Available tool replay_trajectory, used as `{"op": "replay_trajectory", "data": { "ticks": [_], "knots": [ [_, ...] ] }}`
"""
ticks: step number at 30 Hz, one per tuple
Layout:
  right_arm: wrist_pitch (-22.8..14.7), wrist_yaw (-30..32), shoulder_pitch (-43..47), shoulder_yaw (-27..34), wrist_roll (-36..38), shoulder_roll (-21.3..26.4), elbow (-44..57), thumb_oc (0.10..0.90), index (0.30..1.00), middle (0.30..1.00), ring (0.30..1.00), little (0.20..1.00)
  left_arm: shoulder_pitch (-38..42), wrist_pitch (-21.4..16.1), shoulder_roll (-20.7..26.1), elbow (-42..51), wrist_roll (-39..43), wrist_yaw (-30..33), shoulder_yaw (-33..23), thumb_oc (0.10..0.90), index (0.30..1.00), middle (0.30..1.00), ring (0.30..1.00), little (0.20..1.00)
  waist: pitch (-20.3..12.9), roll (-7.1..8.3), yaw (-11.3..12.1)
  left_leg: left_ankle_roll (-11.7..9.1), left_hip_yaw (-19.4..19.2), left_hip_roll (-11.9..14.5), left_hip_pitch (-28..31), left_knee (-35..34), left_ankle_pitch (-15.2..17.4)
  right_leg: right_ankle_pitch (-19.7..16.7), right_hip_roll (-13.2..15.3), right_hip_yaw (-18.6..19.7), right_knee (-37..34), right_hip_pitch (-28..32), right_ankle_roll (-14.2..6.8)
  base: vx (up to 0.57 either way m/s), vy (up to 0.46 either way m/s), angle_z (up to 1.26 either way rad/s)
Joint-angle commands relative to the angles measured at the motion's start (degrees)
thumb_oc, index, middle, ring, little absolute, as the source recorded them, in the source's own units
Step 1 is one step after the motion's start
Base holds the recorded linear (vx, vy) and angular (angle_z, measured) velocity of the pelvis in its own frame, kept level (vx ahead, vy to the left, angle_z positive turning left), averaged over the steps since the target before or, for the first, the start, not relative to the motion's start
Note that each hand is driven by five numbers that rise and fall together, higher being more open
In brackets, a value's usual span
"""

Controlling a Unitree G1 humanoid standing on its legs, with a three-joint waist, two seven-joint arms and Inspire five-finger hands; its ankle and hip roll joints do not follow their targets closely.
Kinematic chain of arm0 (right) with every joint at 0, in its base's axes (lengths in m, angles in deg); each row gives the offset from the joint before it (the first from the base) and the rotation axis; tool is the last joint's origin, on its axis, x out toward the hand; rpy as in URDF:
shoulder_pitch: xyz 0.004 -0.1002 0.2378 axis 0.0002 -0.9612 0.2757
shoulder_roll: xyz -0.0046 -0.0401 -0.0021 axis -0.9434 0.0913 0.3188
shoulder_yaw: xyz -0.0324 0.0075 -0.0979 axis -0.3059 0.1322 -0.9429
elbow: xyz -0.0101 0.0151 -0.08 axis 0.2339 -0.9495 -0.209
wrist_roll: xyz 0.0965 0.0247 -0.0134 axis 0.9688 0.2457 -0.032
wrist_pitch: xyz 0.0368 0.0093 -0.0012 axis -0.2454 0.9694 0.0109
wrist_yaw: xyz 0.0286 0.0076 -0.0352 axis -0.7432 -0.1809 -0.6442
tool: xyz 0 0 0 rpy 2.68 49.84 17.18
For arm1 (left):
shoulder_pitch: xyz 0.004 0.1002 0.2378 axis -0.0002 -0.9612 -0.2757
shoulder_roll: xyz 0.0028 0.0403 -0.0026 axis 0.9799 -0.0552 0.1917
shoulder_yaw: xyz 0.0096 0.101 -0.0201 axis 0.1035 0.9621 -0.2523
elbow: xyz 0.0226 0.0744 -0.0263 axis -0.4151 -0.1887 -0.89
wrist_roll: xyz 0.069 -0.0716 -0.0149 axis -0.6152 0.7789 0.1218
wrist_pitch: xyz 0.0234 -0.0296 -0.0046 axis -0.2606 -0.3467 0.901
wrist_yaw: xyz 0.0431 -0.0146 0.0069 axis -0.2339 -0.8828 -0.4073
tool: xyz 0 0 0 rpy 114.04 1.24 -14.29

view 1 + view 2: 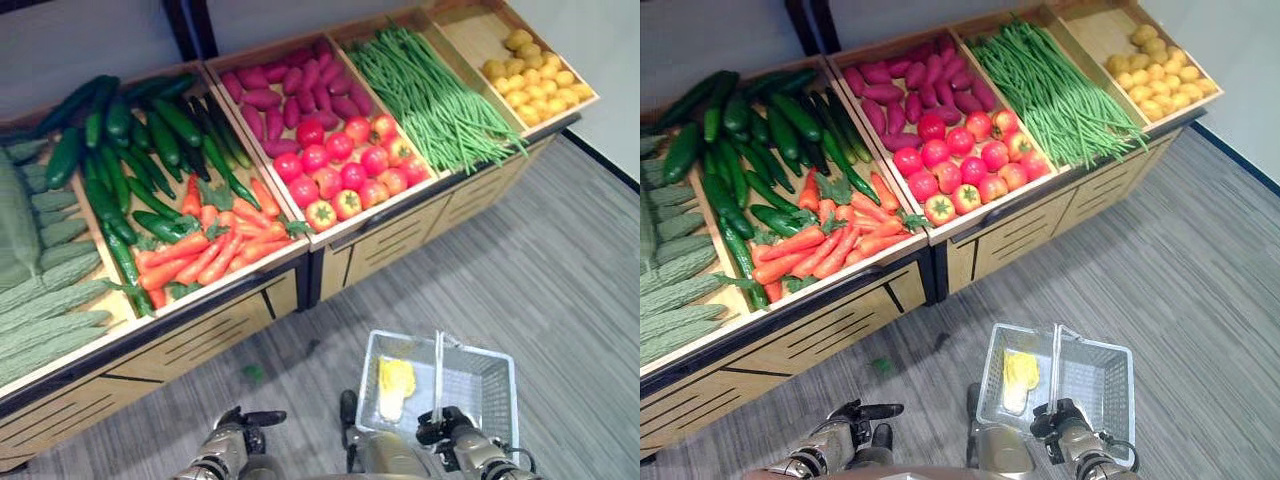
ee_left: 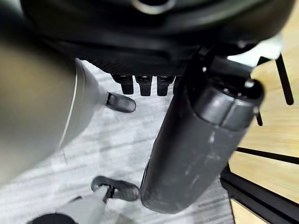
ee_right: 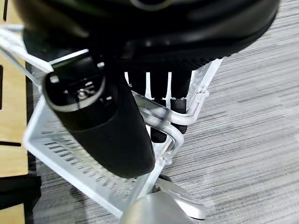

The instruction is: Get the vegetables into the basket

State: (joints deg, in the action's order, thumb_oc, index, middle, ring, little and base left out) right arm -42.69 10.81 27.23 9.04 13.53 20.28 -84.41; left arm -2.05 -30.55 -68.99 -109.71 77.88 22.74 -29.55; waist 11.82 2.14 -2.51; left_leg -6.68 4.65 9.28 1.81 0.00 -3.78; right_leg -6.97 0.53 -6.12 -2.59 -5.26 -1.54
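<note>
A light grey plastic basket (image 1: 498, 372) hangs low over the grey floor in front of the produce stand. My right hand (image 1: 452, 432) is shut on its upright handle (image 1: 438, 372); in the right wrist view the fingers (image 3: 176, 109) curl round the handle bar (image 3: 161, 122). One yellow vegetable (image 1: 396, 385) lies in the basket's left half. My left hand (image 1: 238, 432) hangs low at the left, away from the basket, holding nothing, with its thumb (image 2: 201, 140) sticking out and its fingers relaxed.
The wooden stand (image 1: 240, 320) holds bitter gourds (image 1: 40, 300), cucumbers (image 1: 130, 150), carrots (image 1: 215, 250), tomatoes (image 1: 345, 160), purple sweet potatoes (image 1: 285, 90), green beans (image 1: 430, 90) and yellow potatoes (image 1: 535, 75). A small green scrap (image 1: 253, 372) lies on the floor.
</note>
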Motion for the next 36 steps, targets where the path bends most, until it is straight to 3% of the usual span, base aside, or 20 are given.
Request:
{"op": "replay_trajectory", "data": {
  "ticks": [1,3,5,6,8,10,16,22,27,31,36],
  "knots": [
    [0.0,1.1,-3.2,-2.8,-1.1,2.8,-0.5,0.400,0.300,0.300,0.300,0.300,1.2,0.2,0.4,-0.4,-2.5,-0.5,1.0,0.900,1.000,1.000,1.000,1.000,-0.2,1.85,-1.0,0.2,-1.2,-1.4,0.3,-4.5,0.5,7.1,2.6,2.1,8.5,-3.0,-4.2,-0.06,-0.216,0.62],
    [0.0,1.0,-3.4,-2.3,-1.1,3.2,-0.3,0.400,0.300,0.300,0.300,0.300,1.5,0.4,0.6,0.1,-2.7,-0.8,1.5,0.900,1.000,1.000,1.000,1.000,0.3,1.65,-1.1,-0.5,-2.5,-0.3,-1.6,-4.9,-1.5,8.1,3.0,-0.3,9.1,-3.0,-3.8,-0.09,-0.140,0.73],
    [0.1,1.0,-3.5,-1.8,-1.2,3.7,-0.3,0.400,0.300,0.300,0.300,0.300,2.0,0.4,0.6,0.6,-2.7,-1.0,1.7,0.900,1.000,1.000,1.000,1.000,0.9,1.51,-1.6,-0.6,-6.9,0.5,-3.7,-5.0,-3.3,8.7,3.9,-2.7,9.5,-2.9,-3.8,-0.08,-0.085,1.01],
    [0.1,1.0,-3.5,-1.8,-1.2,3.7,-0.4,0.400,0.300,0.300,0.300,0.300,2.0,0.4,0.6,0.6,-2.7,-1.0,1.7,0.900,1.000,1.000,1.000,1.000,0.9,1.51,-1.6,-0.6,-6.9,0.5,-3.7,-5.0,-3.3,8.7,3.9,-2.7,9.6,-2.9,-3.8,-0.06,-0.057,0.76],
    [0.4,0.6,-3.7,-1.5,-1.6,4.2,-0.6,0.400,0.300,0.300,0.300,0.300,2.2,0.5,0.4,1.1,-3.3,-1.4,2.0,0.900,1.000,1.000,1.000,1.000,1.4,1.32,-2.2,-0.7,-12.4,1.3,-4.6,-4.8,-4.6,8.7,4.7,-4.8,9.4,-2.4,-3.8,-0.07,-0.046,0.69],
    [0.9,0.5,-4.1,-1.1,-2.3,4.8,-1.2,0.400,0.300,0.300,0.300,0.300,2.1,0.9,0.1,1.5,-4.3,-1.8,2.4,0.900,1.000,1.000,1.000,1.000,1.2,1.43,-3.8,-1.0,-20.6,2.8,-3.0,-3.4,-4.1,7.8,6.2,-7.8,8.4,-1.9,-3.8,-0.11,-0.035,0.76],
    [1.5,0.3,-3.7,-1.4,-2.7,4.3,-2.3,0.400,0.300,0.300,0.300,0.300,1.3,1.3,-0.1,2.3,-5.0,-2.0,2.7,0.900,1.000,1.000,1.000,1.000,-0.8,1.25,-3.8,-0.8,-20.8,1.1,-2.3,-4.8,-2.8,5.0,6.1,-8.0,4.7,-1.4,-4.7,-0.02,0.019,0.30],
    [1.7,0.5,-3.6,-1.2,-2.6,3.7,-1.8,0.400,0.300,0.300,0.300,0.300,-0.1,0.1,0.4,10.7,-4.3,-1.7,3.7,0.900,1.000,1.000,1.000,1.000,-1.1,1.27,-2.7,0.1,-21.5,-0.2,-1.1,-5.0,-1.5,3.4,7.3,-6.9,2.7,-0.1,-5.6,0.01,0.111,-0.06],
    [1.6,0.6,-3.8,-0.9,-3.0,3.6,-0.8,0.400,0.300,0.300,0.300,0.300,-1.9,-1.0,1.2,21.3,-3.4,-0.4,4.3,0.900,1.000,1.000,1.000,1.000,-0.5,1.16,-1.9,0.9,-20.9,-1.6,-0.9,-4.7,-0.7,2.7,8.3,-6.4,2.7,0.0,-6.3,-0.01,0.079,-0.01],
    [1.3,0.5,-4.6,1.0,-2.6,3.5,1.4,0.400,0.300,0.300,0.300,0.300,-5.8,-3.2,2.7,37.3,-1.6,-0.2,3.3,0.900,1.000,1.000,1.000,1.000,-0.1,1.18,-1.2,1.4,-20.5,-2.9,-0.7,-4.7,0.0,1.8,9.1,-6.3,2.4,-0.1,-7.0,-0.02,0.070,0.00],
    [0.8,0.4,-5.2,2.5,-2.0,3.6,2.5,0.400,0.300,0.300,0.300,0.300,-8.7,-4.9,3.2,46.1,-0.8,0.1,1.7,0.900,1.000,1.000,1.000,1.000,-0.2,1.34,-0.8,1.8,-20.1,-3.5,-0.5,-4.8,0.4,1.5,9.6,-6.2,2.4,-0.1,-7.4,-0.02,0.020,0.01]
  ]
}}
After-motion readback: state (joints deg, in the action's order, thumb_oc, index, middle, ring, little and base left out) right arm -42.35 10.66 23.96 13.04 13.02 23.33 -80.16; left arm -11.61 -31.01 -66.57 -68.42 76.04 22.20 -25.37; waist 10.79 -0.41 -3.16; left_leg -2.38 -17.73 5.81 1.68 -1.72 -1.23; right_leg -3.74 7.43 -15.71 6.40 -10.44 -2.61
